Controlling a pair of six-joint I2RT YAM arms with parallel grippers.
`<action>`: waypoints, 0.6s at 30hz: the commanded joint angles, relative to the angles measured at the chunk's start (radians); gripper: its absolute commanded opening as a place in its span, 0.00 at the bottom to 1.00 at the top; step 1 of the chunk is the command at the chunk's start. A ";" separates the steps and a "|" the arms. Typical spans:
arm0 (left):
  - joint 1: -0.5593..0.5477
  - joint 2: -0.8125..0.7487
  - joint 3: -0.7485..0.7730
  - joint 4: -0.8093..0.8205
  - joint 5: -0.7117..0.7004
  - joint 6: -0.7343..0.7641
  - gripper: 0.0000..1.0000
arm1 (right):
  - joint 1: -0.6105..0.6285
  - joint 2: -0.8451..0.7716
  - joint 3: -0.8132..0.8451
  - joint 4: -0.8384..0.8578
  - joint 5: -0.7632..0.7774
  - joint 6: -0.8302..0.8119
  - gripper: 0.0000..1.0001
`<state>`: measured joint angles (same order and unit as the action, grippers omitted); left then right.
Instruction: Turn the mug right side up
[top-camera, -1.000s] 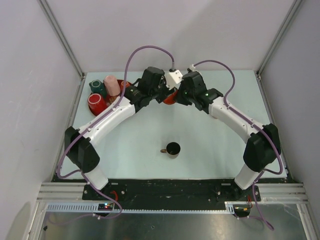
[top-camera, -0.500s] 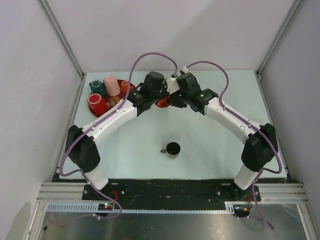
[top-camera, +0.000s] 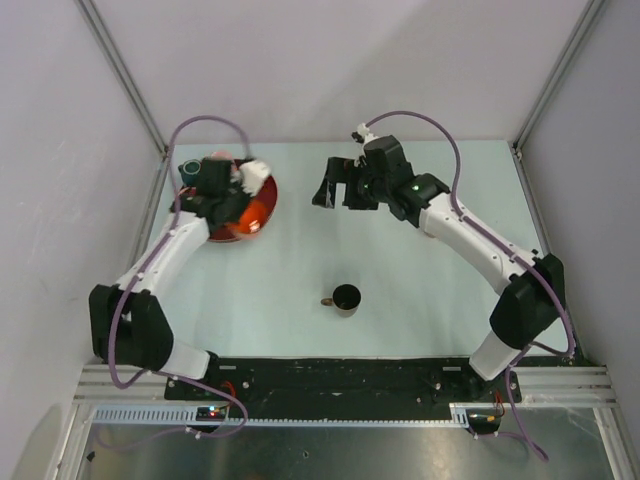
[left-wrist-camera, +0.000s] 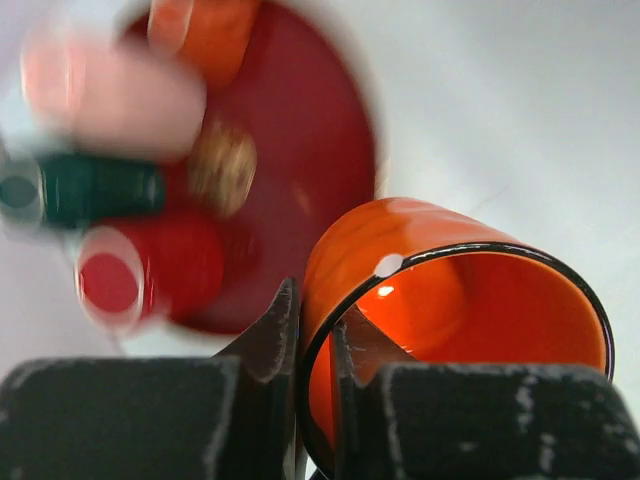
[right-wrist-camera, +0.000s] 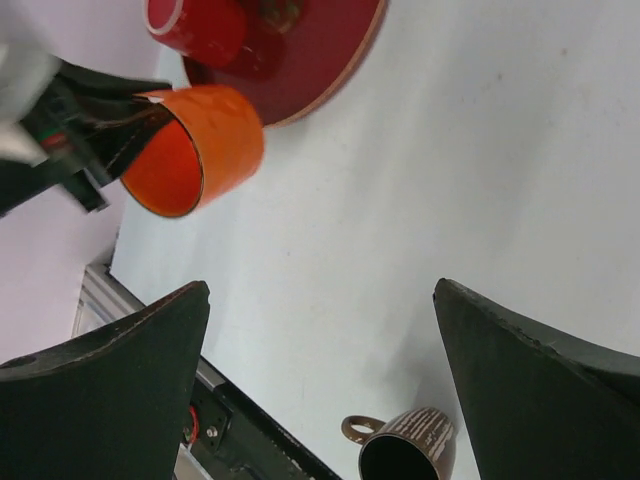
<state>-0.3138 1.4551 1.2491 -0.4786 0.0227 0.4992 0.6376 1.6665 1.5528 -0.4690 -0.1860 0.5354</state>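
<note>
The orange mug (left-wrist-camera: 440, 290) hangs tilted on its side above the table, beside the dark red plate (left-wrist-camera: 300, 150). My left gripper (left-wrist-camera: 315, 300) is shut on its black rim, one finger inside and one outside. The right wrist view shows the same orange mug (right-wrist-camera: 200, 150) on those fingers, its mouth facing sideways. From above, the mug (top-camera: 256, 208) and left gripper (top-camera: 238, 195) sit at the back left, over the plate's right edge. My right gripper (top-camera: 336, 192) is apart from it at the back middle. It stands wide open (right-wrist-camera: 322, 290) with nothing between its fingers.
The plate (top-camera: 225, 232) carries a teal cup (left-wrist-camera: 90, 190), a pink cup (left-wrist-camera: 110, 90), a red cup (left-wrist-camera: 140, 270) and a small orange cup (left-wrist-camera: 200, 25). A brown mug (top-camera: 345, 297) stands upright mid-table, handle to the left. Walls close in the table's left, back and right sides.
The right gripper opened and let go of the orange mug, then rose a little. The left gripper shut on the rim and swung the mug left toward the plate.
</note>
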 joint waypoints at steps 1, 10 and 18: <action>0.235 -0.117 -0.130 -0.084 -0.017 -0.041 0.00 | -0.017 -0.060 0.052 0.081 -0.091 -0.071 0.99; 0.676 -0.267 -0.300 -0.083 0.081 -0.040 0.00 | -0.007 0.016 0.137 0.052 -0.162 -0.126 1.00; 1.018 -0.188 -0.425 0.024 0.132 0.060 0.00 | -0.005 0.010 0.110 0.094 -0.194 -0.170 0.99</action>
<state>0.6289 1.2469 0.8692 -0.5507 0.1055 0.4988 0.6281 1.6798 1.6501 -0.4255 -0.3424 0.4114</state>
